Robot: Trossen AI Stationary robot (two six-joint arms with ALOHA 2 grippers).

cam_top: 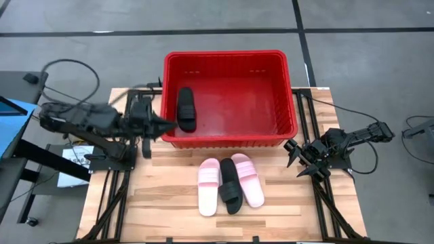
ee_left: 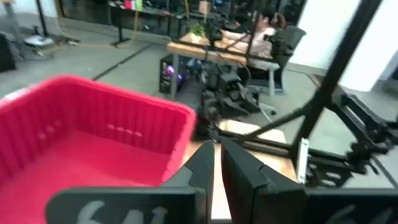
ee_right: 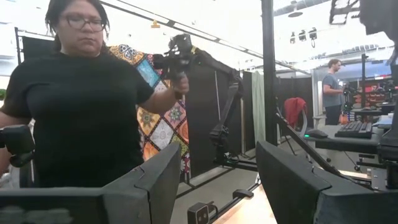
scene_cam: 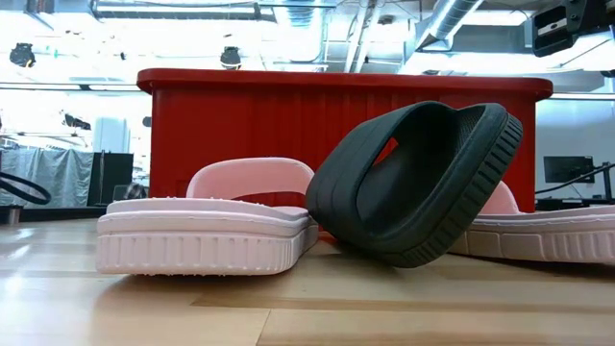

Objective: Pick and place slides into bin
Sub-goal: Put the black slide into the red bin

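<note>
High view: my left gripper [cam_top: 165,123] is pinched shut and empty, black slide [cam_top: 186,108] lying just beyond it in the bin [cam_top: 227,58].

Table viewed from overhead; the bin [cam_top: 229,98] and the slides [scene_cam: 288,226] are shared with the tabletop-level view.

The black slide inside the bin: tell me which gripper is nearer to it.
Left. The left gripper sits at the bin's left wall, right beside the black slide inside. The right gripper waits outside the bin's opposite front corner, far across from it.
</note>
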